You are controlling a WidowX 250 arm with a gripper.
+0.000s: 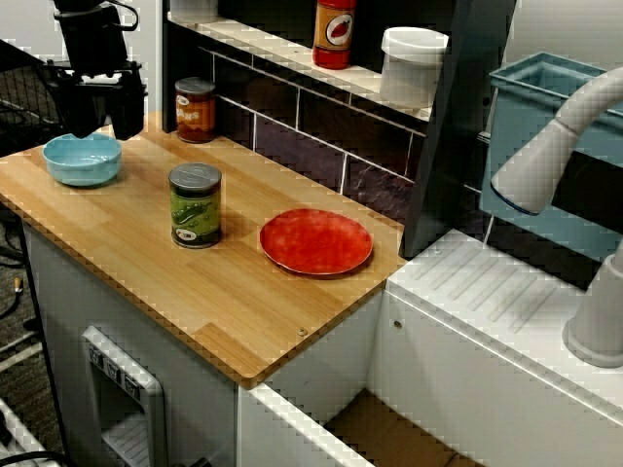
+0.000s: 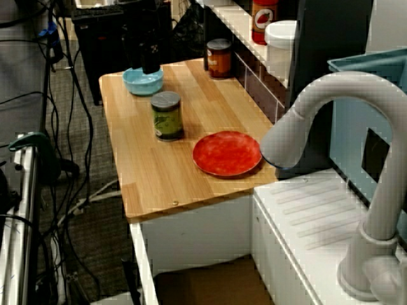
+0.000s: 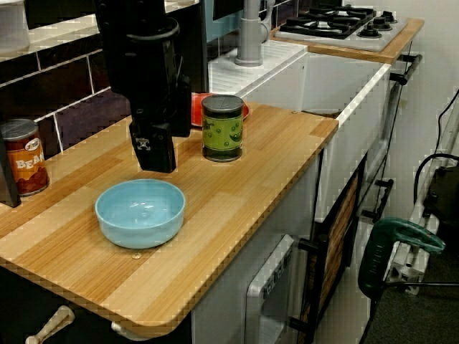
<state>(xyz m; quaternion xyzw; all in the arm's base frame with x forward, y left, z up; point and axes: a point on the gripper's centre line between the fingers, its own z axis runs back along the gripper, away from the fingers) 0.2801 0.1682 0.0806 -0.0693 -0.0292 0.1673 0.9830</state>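
Observation:
My black gripper hangs just above the wooden counter at its far left end, right above the edge of a light blue bowl. Its two fingers stand apart with nothing between them. In the view from the bowl end the gripper sits above the empty bowl's edge towards a green-labelled can, touching neither. In the view from the sink end the gripper hides part of the bowl. The green can stands upright mid-counter, and a red plate lies to its right.
A bean can stands against the dark tiled back wall. On the shelf above are a red bottle and a white tub. A grey faucet, a white drainboard and a teal bin lie to the right.

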